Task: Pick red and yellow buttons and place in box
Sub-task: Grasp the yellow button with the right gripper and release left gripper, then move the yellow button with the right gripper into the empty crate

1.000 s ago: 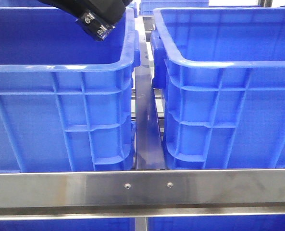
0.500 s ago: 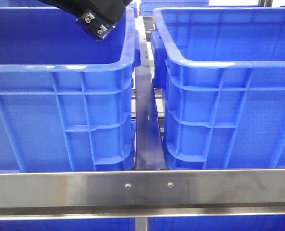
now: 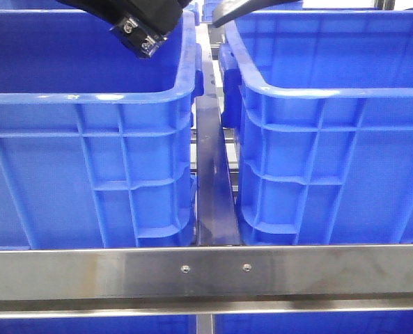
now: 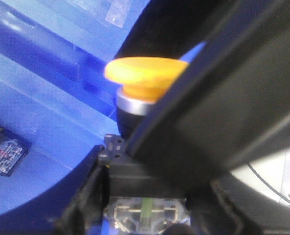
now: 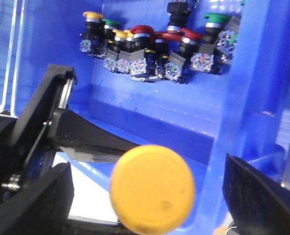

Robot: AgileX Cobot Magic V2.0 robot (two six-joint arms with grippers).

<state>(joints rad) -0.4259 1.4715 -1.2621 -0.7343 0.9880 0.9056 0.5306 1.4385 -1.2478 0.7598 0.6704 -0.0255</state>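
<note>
My left gripper (image 4: 147,196) is shut on the black body of a yellow button (image 4: 147,73), whose orange-yellow cap sticks out beyond the fingers. In the front view the left gripper (image 3: 140,33) hangs over the left blue box (image 3: 88,97). My right gripper (image 5: 149,200) stands open, its fingers (image 5: 32,196) spread wide. A blurred yellow cap (image 5: 152,188) shows face-on between them, touching neither. Red buttons (image 5: 142,32) lie in a pile at the far wall of a blue box (image 5: 149,112). A dark curved part of the right arm (image 3: 237,8) shows above the right blue box (image 3: 317,90).
Green and yellow capped buttons (image 5: 105,24) lie mixed into the pile. A steel rail (image 3: 206,271) crosses in front of both crates, and a dark bar (image 3: 213,181) fills the gap between them. A black arm link (image 5: 47,112) reaches into the right wrist view.
A dark curved part of the right arm has come into the top of the front view, above the right crate. The left gripper has stayed where it was.
</note>
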